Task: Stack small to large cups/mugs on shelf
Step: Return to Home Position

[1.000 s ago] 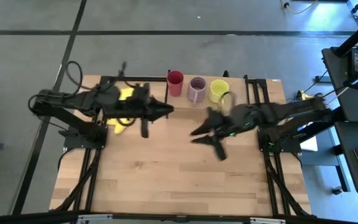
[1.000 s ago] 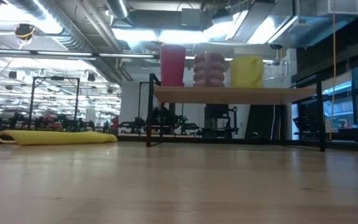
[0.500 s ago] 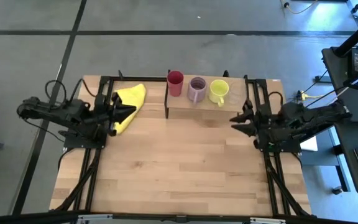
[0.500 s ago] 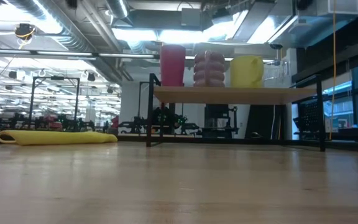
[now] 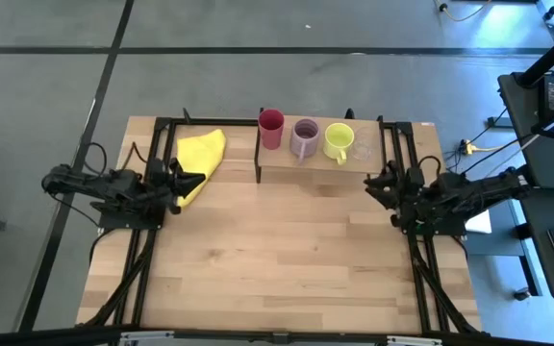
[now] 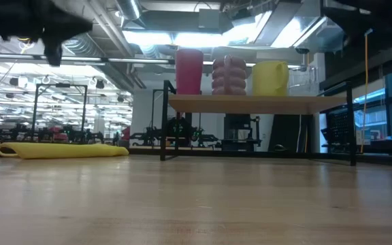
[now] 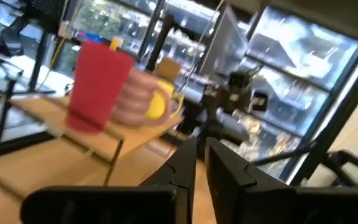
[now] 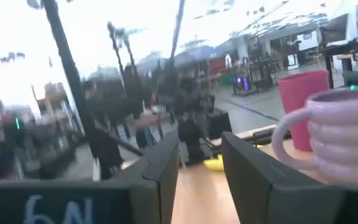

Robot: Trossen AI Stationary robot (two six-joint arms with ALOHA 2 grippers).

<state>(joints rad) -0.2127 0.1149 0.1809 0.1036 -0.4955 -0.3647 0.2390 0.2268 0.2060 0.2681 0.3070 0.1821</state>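
Shelf (image 5: 308, 174) is carrying all four vessels in one row, side by side, none nested. The dark red cup (image 5: 270, 122) is sitting at the left end, then the purple mug (image 5: 305, 134), the yellow-green mug (image 5: 338, 139), and the tiny clear glass (image 5: 362, 150) at the right end, just beside the yellow-green one. Seen level w/ the tabletop, they're all standing upright on the board, red cup reaching highest, glass barely showing. The shelf itself is standing at the far edge of the wooden table (image 5: 267, 259), approx. mid-width. A yellow cloth (image 5: 200, 154) is lying flat on the table to the shelf's left, apart from it. The left gripper (image 5: 198, 178) is hanging over the table's left side, right by the cloth's near edge, pointing inward. Its fingers (image 7: 182, 168) are sitting nearly together w/ only a thin slit btwn them, gripping nothing. The right gripper (image 5: 371, 183) is hanging nr the shelf's front right corner, clear of the cups, also pointing inward. Its fingers (image 8: 160, 177) are parted a bit wider, w/ nothing btwn them.
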